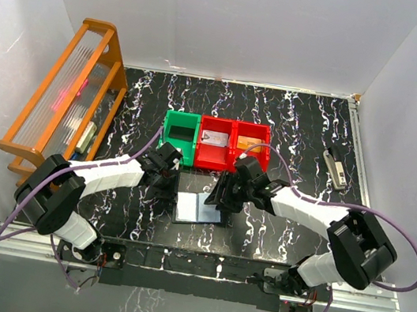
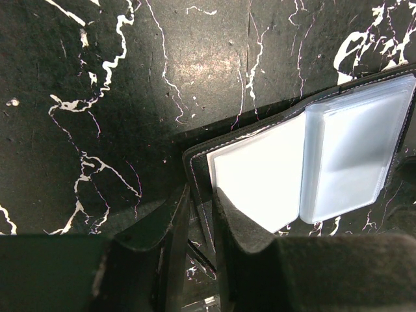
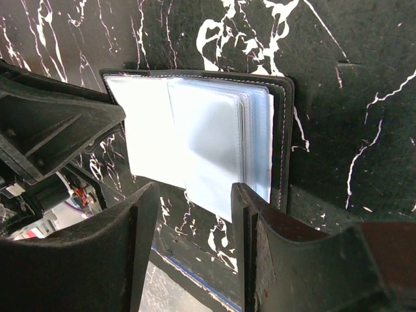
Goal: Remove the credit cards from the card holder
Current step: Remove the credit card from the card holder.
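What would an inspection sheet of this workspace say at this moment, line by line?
Surface: black marbled table; no spills seen.
Job's things: card holder lies open, clear sleeves up; no card clearly seen in it.
Clutter: green bin; middle red bin with a grey flat piece; right red bin with an orange piece; stapler-like thing far right.
Grippers: left gripper, jaws nearly shut on the holder's dark edge; right gripper, jaws open around the sleeves' edge.
Cables: purple cable along each arm; no snag seen.
Surroundings: wooden rack at left; white walls.
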`<action>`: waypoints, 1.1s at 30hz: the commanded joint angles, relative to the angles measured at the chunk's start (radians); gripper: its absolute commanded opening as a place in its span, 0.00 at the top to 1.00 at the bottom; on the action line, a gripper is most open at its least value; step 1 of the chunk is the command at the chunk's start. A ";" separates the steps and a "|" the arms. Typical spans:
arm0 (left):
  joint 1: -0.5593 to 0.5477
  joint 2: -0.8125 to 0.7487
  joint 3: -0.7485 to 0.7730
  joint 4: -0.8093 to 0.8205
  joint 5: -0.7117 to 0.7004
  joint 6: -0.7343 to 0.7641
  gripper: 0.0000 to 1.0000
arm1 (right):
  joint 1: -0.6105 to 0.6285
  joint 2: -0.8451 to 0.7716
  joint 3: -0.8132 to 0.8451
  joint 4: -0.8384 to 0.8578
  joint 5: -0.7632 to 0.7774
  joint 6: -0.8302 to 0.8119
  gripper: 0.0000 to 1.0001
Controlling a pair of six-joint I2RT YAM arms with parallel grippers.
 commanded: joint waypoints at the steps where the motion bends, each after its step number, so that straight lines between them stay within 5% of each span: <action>1: 0.003 -0.022 0.003 -0.018 0.020 0.010 0.81 | 0.003 0.026 -0.009 0.056 -0.029 0.013 0.54; 14: 0.003 -0.009 0.013 -0.015 0.027 0.013 0.82 | 0.003 0.064 -0.010 0.070 -0.050 0.010 0.54; 33: 0.003 -0.010 0.002 -0.005 0.039 0.013 0.84 | 0.011 0.086 -0.061 0.464 -0.254 0.197 0.53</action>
